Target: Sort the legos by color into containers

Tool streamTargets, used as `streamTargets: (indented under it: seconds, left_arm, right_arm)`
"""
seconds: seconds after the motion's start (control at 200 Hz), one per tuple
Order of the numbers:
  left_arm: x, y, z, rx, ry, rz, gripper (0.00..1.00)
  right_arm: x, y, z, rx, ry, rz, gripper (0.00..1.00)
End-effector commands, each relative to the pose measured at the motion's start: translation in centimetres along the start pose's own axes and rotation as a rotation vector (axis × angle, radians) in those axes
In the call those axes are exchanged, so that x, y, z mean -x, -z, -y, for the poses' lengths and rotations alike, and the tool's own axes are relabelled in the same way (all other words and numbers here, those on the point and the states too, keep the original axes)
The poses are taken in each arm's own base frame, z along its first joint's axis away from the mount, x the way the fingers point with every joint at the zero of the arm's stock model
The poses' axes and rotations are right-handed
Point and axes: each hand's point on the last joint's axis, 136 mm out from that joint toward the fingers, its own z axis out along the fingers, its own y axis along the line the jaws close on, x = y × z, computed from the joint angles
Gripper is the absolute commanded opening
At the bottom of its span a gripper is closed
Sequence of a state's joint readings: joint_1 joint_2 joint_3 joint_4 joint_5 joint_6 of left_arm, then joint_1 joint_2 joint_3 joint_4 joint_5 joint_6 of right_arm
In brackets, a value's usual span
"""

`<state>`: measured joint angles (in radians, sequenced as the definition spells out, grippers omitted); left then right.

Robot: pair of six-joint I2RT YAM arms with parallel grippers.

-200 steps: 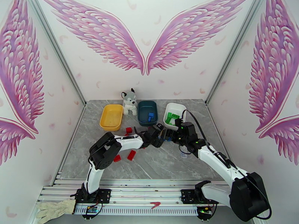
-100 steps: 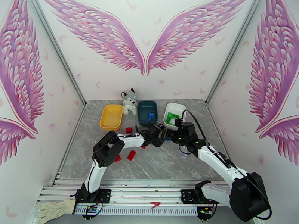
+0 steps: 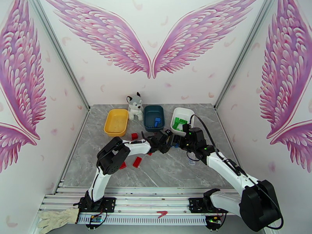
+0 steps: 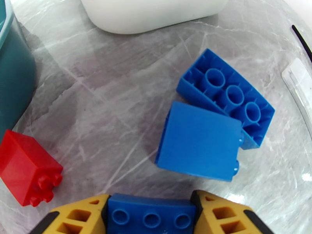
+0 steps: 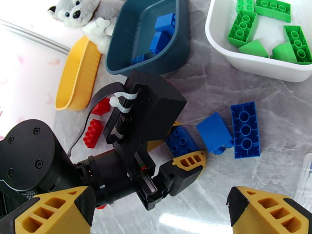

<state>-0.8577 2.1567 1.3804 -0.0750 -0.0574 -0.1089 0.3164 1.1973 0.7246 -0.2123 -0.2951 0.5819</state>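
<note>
Red lego (image 4: pixel 27 168) sits lower left on the counter (image 4: pixel 97 94). Bottom centre, the left hand (image 4: pixel 150 210) is clenched on a blue lego (image 4: pixel 151 220). Right of centre, two loose blue legos (image 4: pixel 201 141) are touching. The right hand (image 5: pixel 160 203) is spread wide, gripping nothing.

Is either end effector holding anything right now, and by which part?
Left end effector grips a blue lego by its opposite side faces; right end effector is open, holding nothing.

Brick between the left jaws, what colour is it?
The brick is blue; the left wrist view shows it best.
</note>
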Motion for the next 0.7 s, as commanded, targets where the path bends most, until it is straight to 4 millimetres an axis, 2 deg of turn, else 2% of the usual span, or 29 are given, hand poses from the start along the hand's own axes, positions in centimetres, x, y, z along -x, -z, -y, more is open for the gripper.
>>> streamTargets:
  seconds: [0.0, 0.06, 0.43, 0.57, 0.58, 0.6, 0.695]
  left_arm:
    - [-1.9, 0.0, 0.2, 0.019, -0.028, -0.046, 0.49]
    - [-2.0, 0.1, 0.3, 0.021, -0.031, -0.048, 0.52]
    - [-3.0, 0.3, 0.4, 0.015, -0.03, -0.06, 0.59]
    - [-2.3, 0.8, 0.6, 0.009, -0.023, -0.037, 0.44]
    - [-3.3, 0.7, 0.4, 0.012, -0.024, -0.055, 0.43]
    - [-3.7, 0.7, 0.4, 0.011, -0.024, -0.062, 0.41]
    - [-3.5, 1.1, 0.4, 0.002, -0.015, -0.053, 0.35]
  right_arm:
    - [0.8, 0.4, -0.3, -0.005, 0.007, 0.024, 0.96]
    - [0.7, 0.4, -0.3, -0.006, 0.006, 0.022, 0.96]
    - [0.8, 0.4, -0.1, -0.015, 0.002, 0.025, 0.96]
    - [0.8, 0.5, -0.1, -0.016, 0.002, 0.026, 0.96]
    - [0.8, 0.4, -0.1, -0.016, 0.003, 0.027, 0.96]
    - [0.9, 0.5, -0.1, -0.017, 0.002, 0.028, 0.96]
    - [0.9, 0.5, 0.1, -0.023, 0.001, 0.029, 0.96]
